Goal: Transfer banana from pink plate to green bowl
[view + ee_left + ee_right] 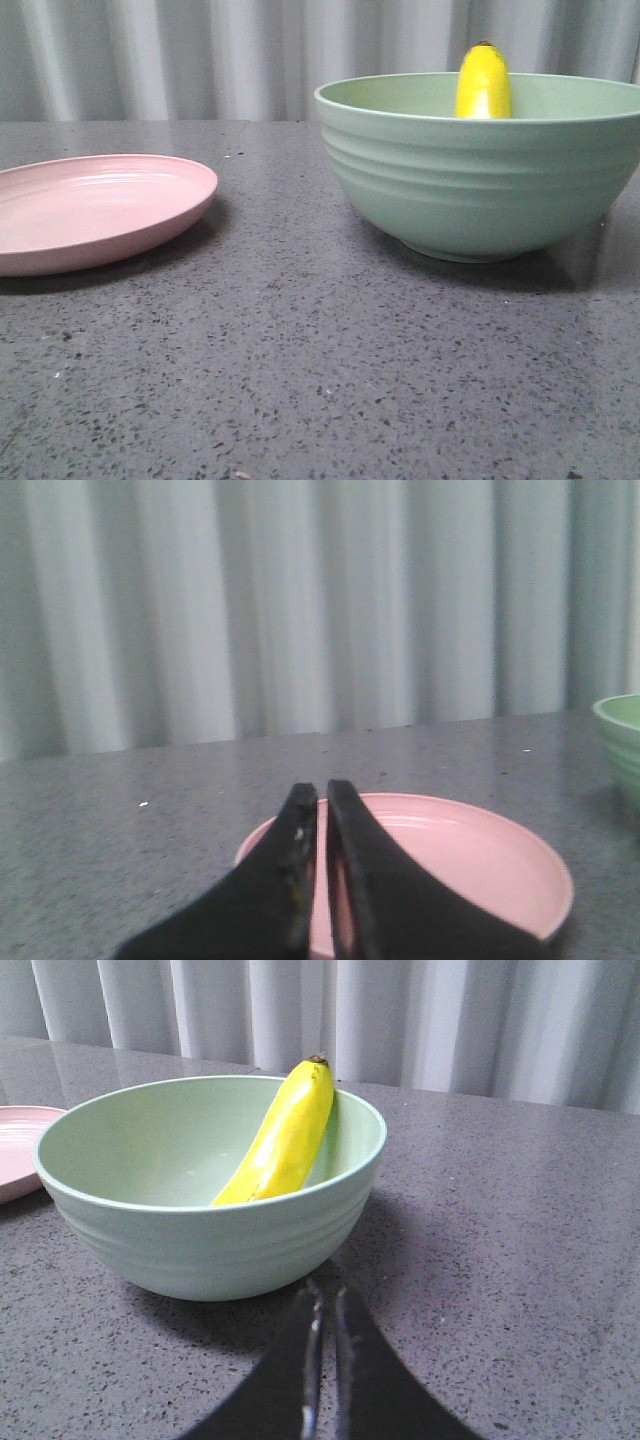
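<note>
The yellow banana [483,85] leans inside the green bowl [480,175] at the right, its dark tip above the rim. The right wrist view shows the banana [285,1135] resting against the bowl's [200,1230] far wall. The pink plate [95,210] lies bare at the left. My left gripper [322,795] is shut and empty just short of the pink plate [470,865]. My right gripper [327,1295] is shut and empty, low over the table, just outside the bowl. Neither gripper shows in the front view.
The dark speckled tabletop [300,360] spreads between and in front of plate and bowl. A pale pleated curtain [200,50] hangs behind the table. A bit of the plate's rim [18,1145] shows beside the bowl in the right wrist view.
</note>
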